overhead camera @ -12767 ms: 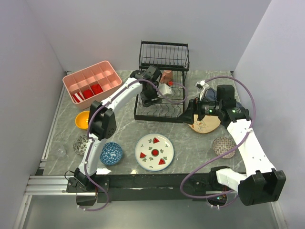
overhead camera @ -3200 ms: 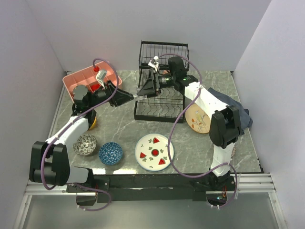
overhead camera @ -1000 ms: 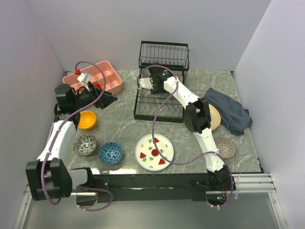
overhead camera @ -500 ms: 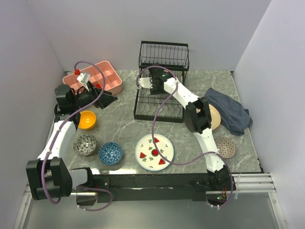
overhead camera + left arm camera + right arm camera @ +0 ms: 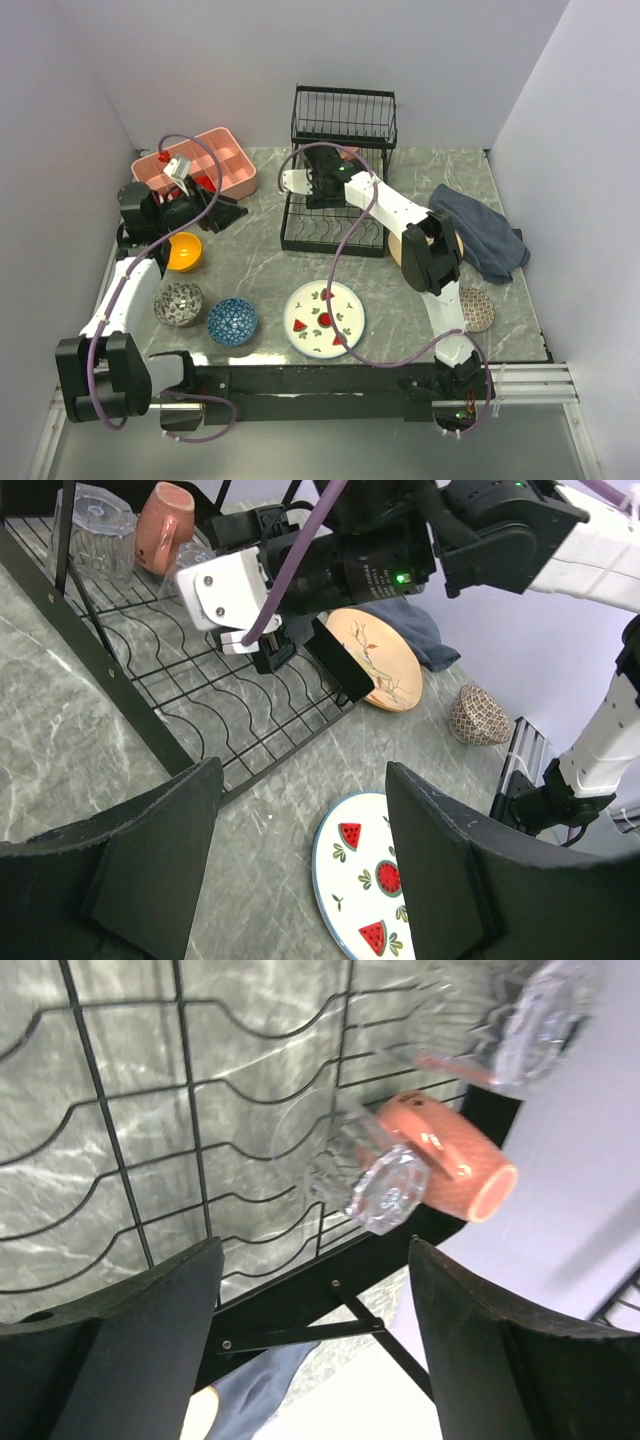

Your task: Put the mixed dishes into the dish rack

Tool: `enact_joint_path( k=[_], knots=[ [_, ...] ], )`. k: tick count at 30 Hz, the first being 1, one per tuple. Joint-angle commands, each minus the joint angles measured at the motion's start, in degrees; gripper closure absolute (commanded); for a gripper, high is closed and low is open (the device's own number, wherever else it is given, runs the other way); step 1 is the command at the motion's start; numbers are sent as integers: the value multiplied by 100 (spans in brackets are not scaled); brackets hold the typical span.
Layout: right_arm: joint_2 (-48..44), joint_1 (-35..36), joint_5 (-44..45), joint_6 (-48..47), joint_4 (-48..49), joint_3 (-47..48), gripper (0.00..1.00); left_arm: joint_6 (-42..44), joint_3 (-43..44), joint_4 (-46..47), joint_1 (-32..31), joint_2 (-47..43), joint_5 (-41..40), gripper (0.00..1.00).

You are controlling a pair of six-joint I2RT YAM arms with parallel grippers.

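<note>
The black dish rack (image 5: 338,236) stands at the back centre. A terracotta cup (image 5: 452,1158) and a clear glass (image 5: 372,1172) stand upside down in it, and both show in the left wrist view, the cup (image 5: 165,522) and a glass (image 5: 98,528). My right gripper (image 5: 322,192) hangs open and empty over the rack's slotted base (image 5: 190,1160). My left gripper (image 5: 228,212) is open and empty, above the table left of the rack. The orange bowl (image 5: 183,251), grey bowl (image 5: 179,303), blue bowl (image 5: 232,321), watermelon plate (image 5: 324,318) and brown bowl (image 5: 471,309) sit on the table. The bird plate (image 5: 376,660) is partly hidden by the right arm.
The pink compartmented tray (image 5: 225,160) with red items stands at the back left, just behind my left arm. A dark blue cloth (image 5: 482,234) lies right of the rack, next to the bird plate. Walls close the table on the left, back and right.
The right arm's elbow has swung left and toward the back while its gripper has come down over the rack. The left arm has moved up and left, away from the rack.
</note>
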Motion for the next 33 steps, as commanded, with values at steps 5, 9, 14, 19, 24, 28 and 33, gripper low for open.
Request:
enact_joint_path(
  k=[5, 9, 14, 19, 24, 28, 33],
  knots=[
    [-140, -70, -58, 293, -58, 67, 100, -37, 7, 152, -33, -135, 108, 28],
    [238, -193, -50, 425, -541, 532, 100, 156, 139, -216, -51, -56, 126, 28],
    [599, -343, -32, 434, -569, 920, 100, 481, 262, -560, -69, 111, 91, 29],
    [836, -457, 12, 240, -191, 919, 100, 823, 359, -920, -69, 278, 38, 29],
    [1170, -563, 73, 73, 46, 1245, 100, 1220, 385, -1334, -60, 393, -68, 29],
    [1408, -616, 117, -111, 362, 1386, 100, 1395, 411, -1518, -51, 524, -129, 29],
    [1601, -642, 170, -401, 872, 1508, 100, 1580, 526, -1677, -51, 709, -173, 29]
  ],
)
